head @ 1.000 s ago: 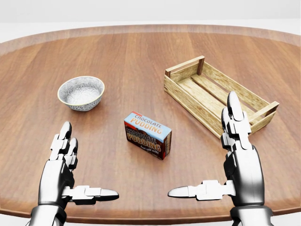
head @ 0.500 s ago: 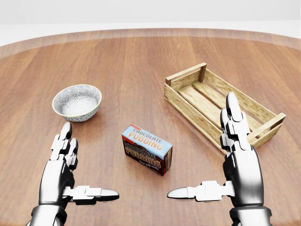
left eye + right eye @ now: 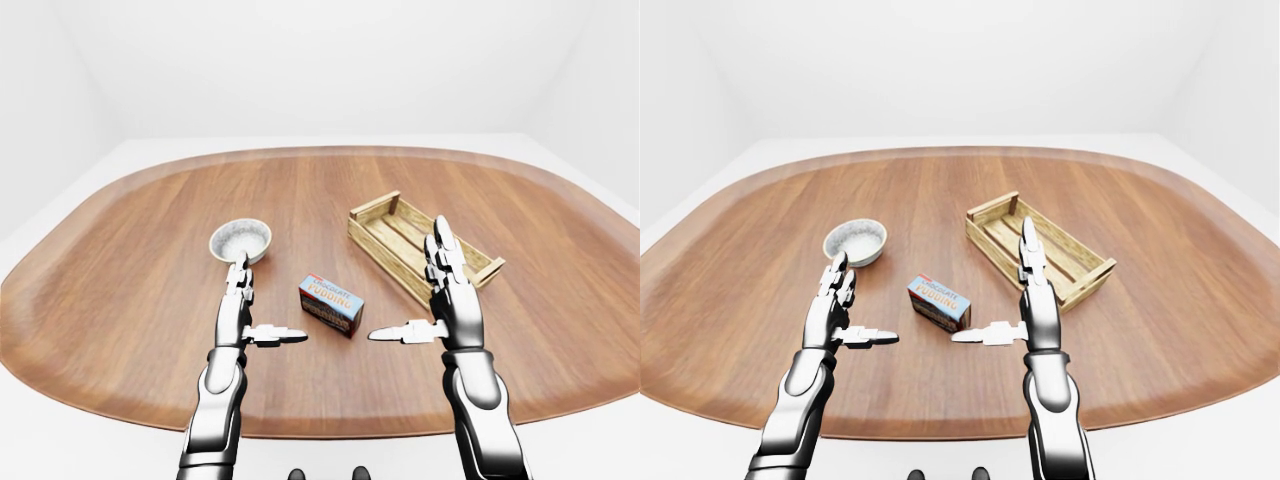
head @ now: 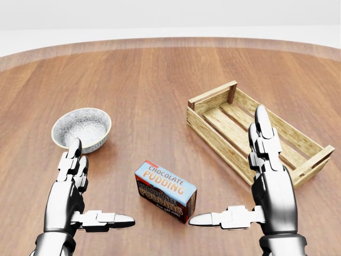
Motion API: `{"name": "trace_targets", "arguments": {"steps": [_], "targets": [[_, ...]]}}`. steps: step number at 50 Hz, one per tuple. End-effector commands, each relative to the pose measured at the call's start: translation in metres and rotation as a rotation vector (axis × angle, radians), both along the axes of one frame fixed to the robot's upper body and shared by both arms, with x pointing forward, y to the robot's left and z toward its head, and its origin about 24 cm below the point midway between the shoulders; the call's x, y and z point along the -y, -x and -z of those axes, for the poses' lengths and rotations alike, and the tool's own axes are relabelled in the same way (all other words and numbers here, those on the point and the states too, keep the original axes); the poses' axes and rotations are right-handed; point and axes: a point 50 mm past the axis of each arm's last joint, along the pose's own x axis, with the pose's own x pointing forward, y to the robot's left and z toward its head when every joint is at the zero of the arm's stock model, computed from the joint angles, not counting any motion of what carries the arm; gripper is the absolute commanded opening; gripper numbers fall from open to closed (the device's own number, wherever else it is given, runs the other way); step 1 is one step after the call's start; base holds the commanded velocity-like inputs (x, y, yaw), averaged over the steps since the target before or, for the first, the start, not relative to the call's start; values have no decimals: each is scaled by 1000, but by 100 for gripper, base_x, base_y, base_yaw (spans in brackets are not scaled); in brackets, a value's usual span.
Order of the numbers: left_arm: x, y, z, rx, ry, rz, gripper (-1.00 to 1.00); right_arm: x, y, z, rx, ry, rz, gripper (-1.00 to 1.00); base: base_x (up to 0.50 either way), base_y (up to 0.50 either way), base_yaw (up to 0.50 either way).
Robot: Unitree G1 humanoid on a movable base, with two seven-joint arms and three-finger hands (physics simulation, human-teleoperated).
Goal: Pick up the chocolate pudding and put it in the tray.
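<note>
Between both spread hands, chocolate pudding (image 4: 165,191) lies near tray (image 4: 213,130)

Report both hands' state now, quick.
Left hand: open, holding nothing.
Right hand: open, holding nothing; the pudding box lies untouched on the table.

pudding box (image 4: 165,191) top, "CHOCOLATE PUDDING"; side print blurred
</note>
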Motion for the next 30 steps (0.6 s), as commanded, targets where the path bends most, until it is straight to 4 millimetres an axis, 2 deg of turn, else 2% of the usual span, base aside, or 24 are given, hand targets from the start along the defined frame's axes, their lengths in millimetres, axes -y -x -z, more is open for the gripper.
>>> {"name": "trace_targets", "arguments": {"steps": [1, 30], "targets": [[0, 0, -1, 4, 1, 3, 100, 0, 0, -1, 1, 1, -2, 100, 21, -1, 0], [1, 0, 0, 3, -2, 2, 100, 0, 0, -1, 3, 2, -2, 100, 21, -1, 0]]}}
